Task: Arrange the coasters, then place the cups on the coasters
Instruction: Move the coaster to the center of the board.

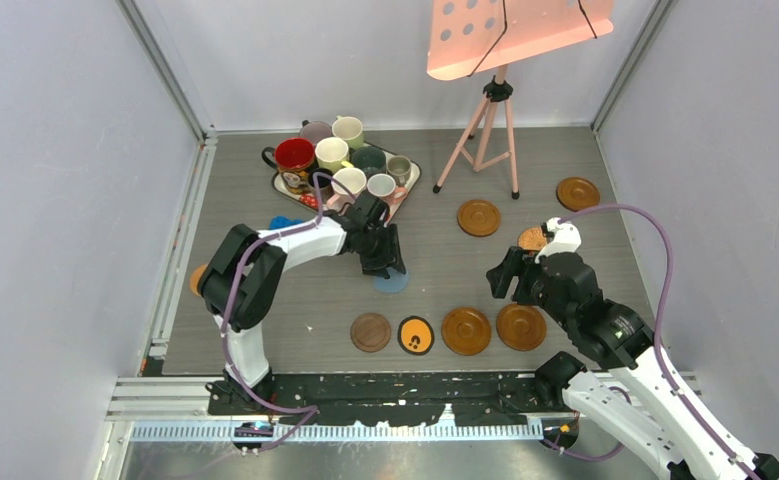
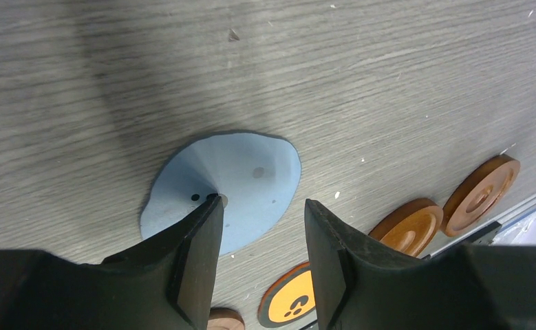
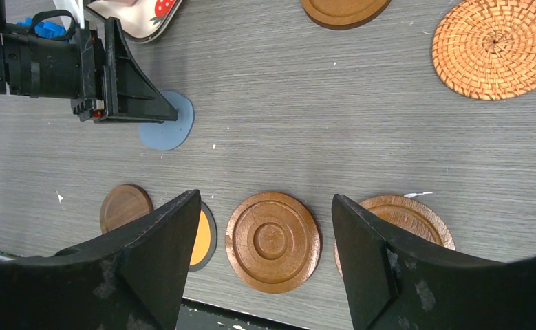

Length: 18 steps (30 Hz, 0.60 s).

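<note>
Centrally, the blue coaster [image 2: 241,172] lay on the grey wood-grain table [image 1: 445,270], just in front of the strawberry-print tray [image 1: 411,186]. It was a thin round disc with a dark edge. Its surface was creased into a shallow cone toward one point and carried a few small marks. My left gripper [image 2: 263,206] stood directly over it with the jaws apart. The tip of one finger [image 2: 196,247] touched the disc at the crease, the other finger stood beside its rim, and nothing was clamped between them.

Four more coasters formed a row along the near edge:
- a dark wood coaster [image 1: 371,332];
- a black coaster with an orange centre [image 1: 416,335];
- a glossy brown coaster [image 1: 466,330] with a raised rim and concentric rings;
- a second glossy brown coaster [image 1: 521,326] of the same pattern.

My right gripper [image 3: 265,201] hung above that row, jaws wide apart and empty. A woven coaster [image 3: 495,47] lay beyond it, and two further brown rimmed coasters [image 1: 478,217] lay toward the far right. An orange coaster [image 1: 197,278] sat at the table's left edge.

The cups [image 1: 340,160] were clustered on the tray, the red-inside mug [image 1: 294,155] at its left end. A blue toy car [image 1: 285,222] lay beside the tray, partly hidden by my left arm. White walls [image 1: 65,200] enclosed three sides, and a pink tripod stand [image 1: 487,125] stood at the far side.
</note>
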{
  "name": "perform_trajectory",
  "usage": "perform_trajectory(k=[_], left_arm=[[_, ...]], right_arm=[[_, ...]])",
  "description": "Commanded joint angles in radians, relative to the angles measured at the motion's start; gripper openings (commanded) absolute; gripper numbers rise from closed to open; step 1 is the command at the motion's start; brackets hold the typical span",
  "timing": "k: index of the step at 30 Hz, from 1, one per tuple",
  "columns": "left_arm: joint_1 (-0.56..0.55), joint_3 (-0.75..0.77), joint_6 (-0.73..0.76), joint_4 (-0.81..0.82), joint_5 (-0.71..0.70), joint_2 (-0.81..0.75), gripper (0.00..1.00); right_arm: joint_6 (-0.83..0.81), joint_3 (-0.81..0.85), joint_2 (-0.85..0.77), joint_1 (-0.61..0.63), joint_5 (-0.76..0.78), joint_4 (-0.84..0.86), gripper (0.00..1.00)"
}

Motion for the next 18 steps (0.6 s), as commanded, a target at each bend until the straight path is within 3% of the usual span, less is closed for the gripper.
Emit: perform_trajectory(k=[1, 5, 11, 18], left_arm=[[-0.011, -0.006, 0.006, -0.004, -0.014, -0.042, 0.50], [0.005, 0.059, 0.038, -0.128, -0.151, -0.042, 0.49], [0.033, 0.088, 0.074, -0.164, -0.278, -0.045, 0.49], [0.056, 0.125, 0.093, -0.175, -0.263, 0.004, 0.49]], right_arm=[[0.012, 0.004, -0.014, 0.002, 0.010, 0.038, 0.77], [0.016, 0.001, -0.016, 0.002, 0.004, 0.040, 0.77], [0.009, 0.007, -0.013, 0.002, 0.005, 0.034, 0.77], [0.001, 0.025, -0.009, 0.002, 0.025, 0.023, 0.77]])
